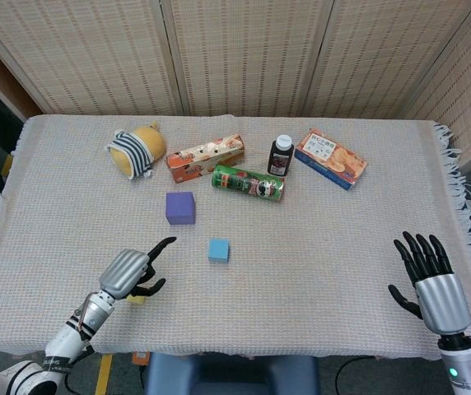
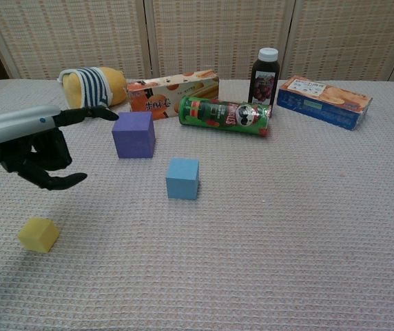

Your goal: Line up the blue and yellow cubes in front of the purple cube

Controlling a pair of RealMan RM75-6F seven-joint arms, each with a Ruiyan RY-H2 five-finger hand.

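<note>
Yellow cube [image 2: 38, 234] low on the table [image 1: 342, 239], directly under the left hand [image 1: 130, 274], untouched, fingers partly curled and holding nothing. Blue cube [image 1: 218, 250] nearer the robot than the purple cube [image 1: 180, 207], slightly right. Right hand [image 1: 433, 280] open-fingered, empty, at the table's right edge.

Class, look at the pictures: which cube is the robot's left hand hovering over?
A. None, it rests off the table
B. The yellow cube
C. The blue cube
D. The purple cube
B: the left hand hangs just above the yellow cube, holding nothing.
</note>
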